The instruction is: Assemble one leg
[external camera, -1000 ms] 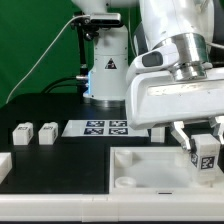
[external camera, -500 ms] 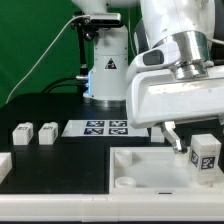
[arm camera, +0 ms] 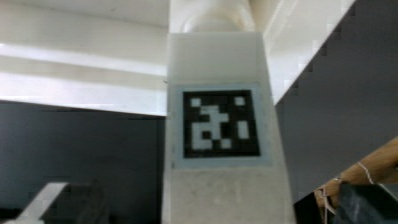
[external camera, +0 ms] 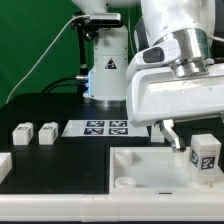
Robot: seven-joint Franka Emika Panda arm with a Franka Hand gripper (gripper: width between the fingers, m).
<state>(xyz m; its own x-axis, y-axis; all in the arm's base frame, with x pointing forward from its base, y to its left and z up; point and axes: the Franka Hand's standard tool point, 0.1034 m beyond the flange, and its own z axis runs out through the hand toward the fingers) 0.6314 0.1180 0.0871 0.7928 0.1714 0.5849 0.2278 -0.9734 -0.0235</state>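
Observation:
A white leg (external camera: 205, 160) with a black-and-white marker stands upright at the right corner of the flat white panel (external camera: 150, 165). My gripper (external camera: 200, 140) hangs over it and is open. One finger (external camera: 174, 137) stands clear to the exterior view's left of the leg; the other is cut off at the frame edge. In the wrist view the leg (arm camera: 219, 120) fills the middle between the fingers of the gripper (arm camera: 205, 205), with dark gaps on both sides. Two more legs (external camera: 21, 133) (external camera: 46, 132) lie at the exterior view's left.
The marker board (external camera: 105, 127) lies behind the panel. A white robot base (external camera: 105, 70) with a cable stands at the back. Another white part (external camera: 3, 165) lies at the left edge. The panel's near-left corner socket (external camera: 127, 182) shows.
One second ago the fingers were closed around the leg. They have since opened, the left finger moving away from the leg. The leg stays standing on the panel corner.

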